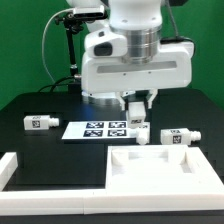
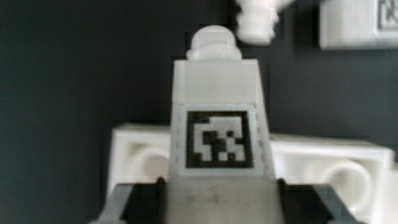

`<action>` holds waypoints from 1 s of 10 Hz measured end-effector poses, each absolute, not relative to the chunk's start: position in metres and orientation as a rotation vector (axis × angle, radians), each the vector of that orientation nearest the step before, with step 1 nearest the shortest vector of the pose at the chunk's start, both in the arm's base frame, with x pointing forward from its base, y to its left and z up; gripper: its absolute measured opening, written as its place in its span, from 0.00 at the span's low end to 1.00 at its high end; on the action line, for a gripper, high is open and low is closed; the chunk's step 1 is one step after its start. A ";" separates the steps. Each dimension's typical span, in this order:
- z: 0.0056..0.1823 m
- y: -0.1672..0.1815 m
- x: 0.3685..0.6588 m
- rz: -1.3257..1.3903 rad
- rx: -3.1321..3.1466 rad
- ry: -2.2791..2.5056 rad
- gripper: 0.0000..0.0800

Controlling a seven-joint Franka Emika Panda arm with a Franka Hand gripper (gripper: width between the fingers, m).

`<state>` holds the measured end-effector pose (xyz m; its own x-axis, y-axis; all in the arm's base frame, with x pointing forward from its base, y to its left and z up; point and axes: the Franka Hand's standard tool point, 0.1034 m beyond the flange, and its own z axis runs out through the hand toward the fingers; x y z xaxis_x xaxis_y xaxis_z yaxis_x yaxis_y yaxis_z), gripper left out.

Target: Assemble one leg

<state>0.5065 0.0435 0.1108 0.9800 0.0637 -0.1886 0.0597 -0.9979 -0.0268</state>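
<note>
My gripper (image 1: 134,103) is shut on a leg (image 2: 217,110), a stubby white peg whose black-and-white tag faces the wrist camera. The dark fingers (image 2: 164,200) press on both of its sides, and it hangs above the table. Part of the large white panel with a raised rim (image 2: 338,160) lies behind the held leg. That panel is at the front of the exterior view (image 1: 150,168). A second leg (image 1: 140,135) rests on the table just under the gripper and also shows in the wrist view (image 2: 262,20).
The marker board (image 1: 98,129) lies on the black table behind the panel. Another leg (image 1: 40,122) lies at the exterior view's left and one more (image 1: 178,137) at its right. A white L-shaped rim (image 1: 18,168) runs along the front left.
</note>
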 end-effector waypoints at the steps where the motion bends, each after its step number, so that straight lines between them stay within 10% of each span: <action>1: 0.126 0.056 0.526 0.226 -3.103 -0.124 0.36; 4: 0.155 0.084 0.583 -0.158 -3.079 -0.094 0.36; 10: 0.133 0.078 0.593 -0.799 -2.966 -0.187 0.36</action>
<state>0.5933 0.0784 0.1329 0.8579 0.1005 0.5040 0.1338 -0.9906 -0.0302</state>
